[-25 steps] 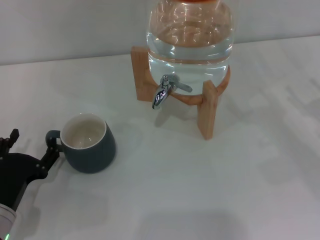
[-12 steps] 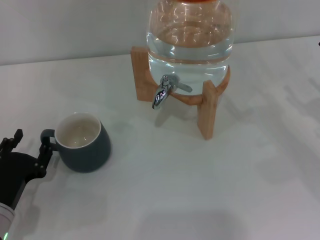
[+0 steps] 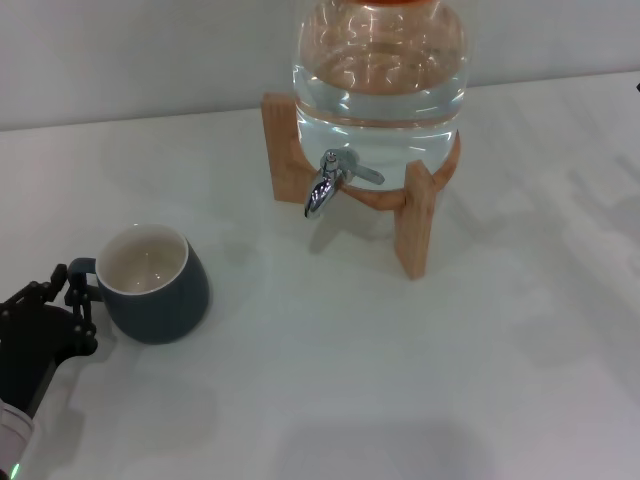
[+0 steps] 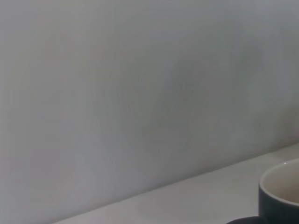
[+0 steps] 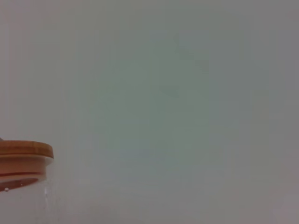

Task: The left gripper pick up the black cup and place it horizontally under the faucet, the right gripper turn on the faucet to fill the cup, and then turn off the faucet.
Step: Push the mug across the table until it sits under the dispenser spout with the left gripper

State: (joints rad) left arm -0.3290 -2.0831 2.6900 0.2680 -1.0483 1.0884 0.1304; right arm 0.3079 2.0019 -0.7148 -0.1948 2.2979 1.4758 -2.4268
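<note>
The black cup (image 3: 160, 295) stands upright on the white table, at the left and well short of the faucet, with its cream inside showing. Its rim also shows in the left wrist view (image 4: 280, 193). My left gripper (image 3: 62, 298) is at the cup's left side, low on the table, with its black fingers closed about the small loop handle. The chrome faucet (image 3: 325, 185) juts from the glass jar (image 3: 380, 70) of water, its spout pointing down and its lever to the side. No water runs. My right gripper is out of view.
The jar sits on a wooden stand (image 3: 415, 225) with legs reaching toward me. The jar's wooden lid (image 5: 23, 151) shows in the right wrist view. A plain wall rises behind the white table (image 3: 400, 380).
The left gripper's fingers have drawn together around the cup's handle, and the cup has slid a little to the left. The faucet and jar have not moved.
</note>
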